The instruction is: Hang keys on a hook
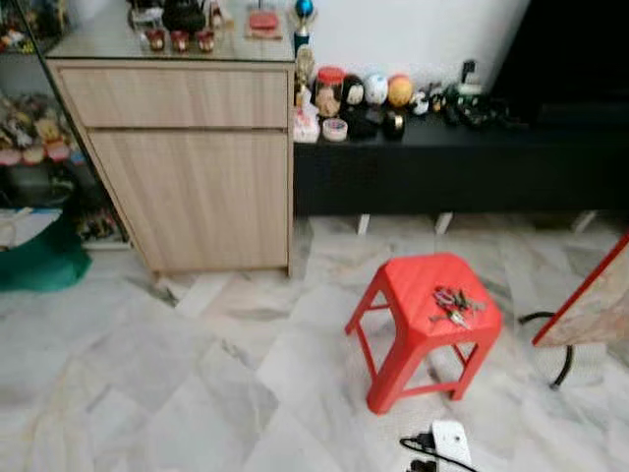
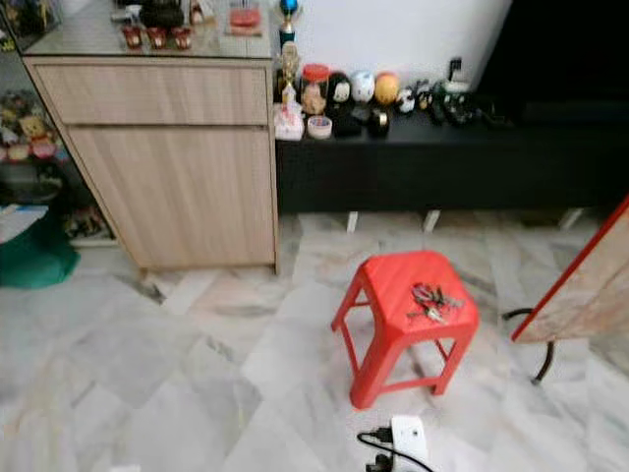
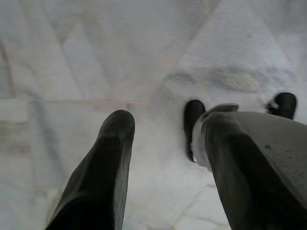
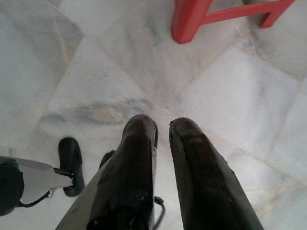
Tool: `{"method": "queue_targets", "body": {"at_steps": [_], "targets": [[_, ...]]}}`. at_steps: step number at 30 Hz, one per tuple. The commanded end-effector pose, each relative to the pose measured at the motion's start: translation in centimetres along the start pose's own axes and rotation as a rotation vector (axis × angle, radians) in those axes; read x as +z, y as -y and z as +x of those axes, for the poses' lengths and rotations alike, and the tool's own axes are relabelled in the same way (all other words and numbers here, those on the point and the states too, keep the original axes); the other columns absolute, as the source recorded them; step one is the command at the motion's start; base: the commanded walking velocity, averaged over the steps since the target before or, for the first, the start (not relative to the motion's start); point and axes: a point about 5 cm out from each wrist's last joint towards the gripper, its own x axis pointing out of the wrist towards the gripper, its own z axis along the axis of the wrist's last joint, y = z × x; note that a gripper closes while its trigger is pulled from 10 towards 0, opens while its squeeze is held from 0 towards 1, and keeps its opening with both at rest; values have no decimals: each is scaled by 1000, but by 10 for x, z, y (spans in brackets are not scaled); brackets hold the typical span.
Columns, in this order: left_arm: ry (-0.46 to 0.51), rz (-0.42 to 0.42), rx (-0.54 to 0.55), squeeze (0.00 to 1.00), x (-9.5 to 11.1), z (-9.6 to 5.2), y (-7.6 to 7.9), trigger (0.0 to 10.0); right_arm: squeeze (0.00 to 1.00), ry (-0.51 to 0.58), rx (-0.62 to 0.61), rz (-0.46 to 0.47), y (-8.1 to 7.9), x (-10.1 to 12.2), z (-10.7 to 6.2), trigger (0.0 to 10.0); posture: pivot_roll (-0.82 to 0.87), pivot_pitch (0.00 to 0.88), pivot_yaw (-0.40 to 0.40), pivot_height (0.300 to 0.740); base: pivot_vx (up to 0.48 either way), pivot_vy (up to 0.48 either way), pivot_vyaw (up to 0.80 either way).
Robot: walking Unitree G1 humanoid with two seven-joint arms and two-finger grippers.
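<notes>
A bunch of keys (image 1: 454, 306) lies on the top of a red plastic stool (image 1: 413, 280) standing on the marble floor, ahead and to my right. Both arms hang low at my sides, away from the stool. My left gripper (image 3: 168, 125) points down at the floor tiles, open with a wide gap and nothing between its fingers. My right gripper (image 4: 163, 125) also points at the floor, its two black fingers close together with just a slit, holding nothing. One red stool leg (image 4: 189, 21) shows beyond the right gripper.
A wooden cabinet (image 1: 187, 167) stands at the back left, next to a low black bench (image 1: 452, 167) carrying several figurines. A white power strip (image 1: 450, 442) and cable lie near the stool. A red-edged board (image 1: 590, 300) leans at the right. A green bag (image 1: 39, 258) sits far left.
</notes>
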Motion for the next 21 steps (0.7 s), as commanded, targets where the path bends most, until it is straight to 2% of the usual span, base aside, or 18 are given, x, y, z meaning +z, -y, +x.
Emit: {"method": "queue_targets", "body": {"at_steps": [1, 21], "targets": [[36, -101, 4, 0, 22, 5, 8, 10000, 0, 99, -4, 74, -16, 29, 5, 10000, 138, 50, -48, 740, 0, 0, 0], [43, -106, 2, 0, 23, 5, 7, 10000, 0, 96, -17, 57, -16, 30, 5, 10000, 136, 50, -44, 740, 0, 0, 0]]}}
